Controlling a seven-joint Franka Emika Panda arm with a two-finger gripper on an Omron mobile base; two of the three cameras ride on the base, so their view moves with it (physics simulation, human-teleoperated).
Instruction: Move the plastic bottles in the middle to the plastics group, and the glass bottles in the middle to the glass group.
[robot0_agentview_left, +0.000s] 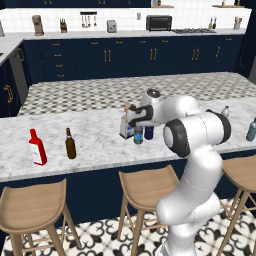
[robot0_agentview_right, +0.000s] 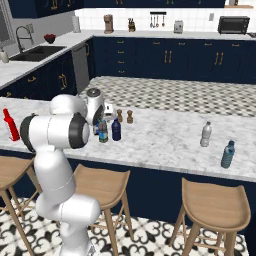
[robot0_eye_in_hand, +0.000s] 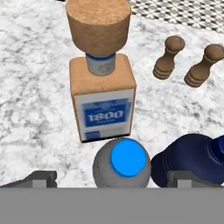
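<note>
In the hand view my gripper (robot0_eye_in_hand: 113, 180) is open, its fingertips (robot0_eye_in_hand: 41, 178) wide apart. It hangs over the clear plastic bottle with a blue cap (robot0_eye_in_hand: 127, 158), which stands between the tips without touching them. Right beside that bottle is the dark blue plastic bottle (robot0_eye_in_hand: 192, 159). Just beyond them stands the square glass bottle with a cork stopper (robot0_eye_in_hand: 101, 92). From the left base view, the hand (robot0_agentview_left: 135, 124) hovers above this cluster (robot0_agentview_left: 138, 136) in the middle of the counter. The red bottle (robot0_agentview_left: 37, 147) and brown beer bottle (robot0_agentview_left: 70, 144) stand far left. A grey-capped clear bottle (robot0_agentview_right: 205, 135) and a teal bottle (robot0_agentview_right: 228, 155) stand far right.
Two wooden shakers (robot0_eye_in_hand: 168, 59) (robot0_eye_in_hand: 203, 65) stand just behind the middle bottles. The marble counter (robot0_agentview_left: 95, 150) has wooden stools (robot0_agentview_left: 147, 187) along its near edge. Bare marble lies between the middle cluster and each side group.
</note>
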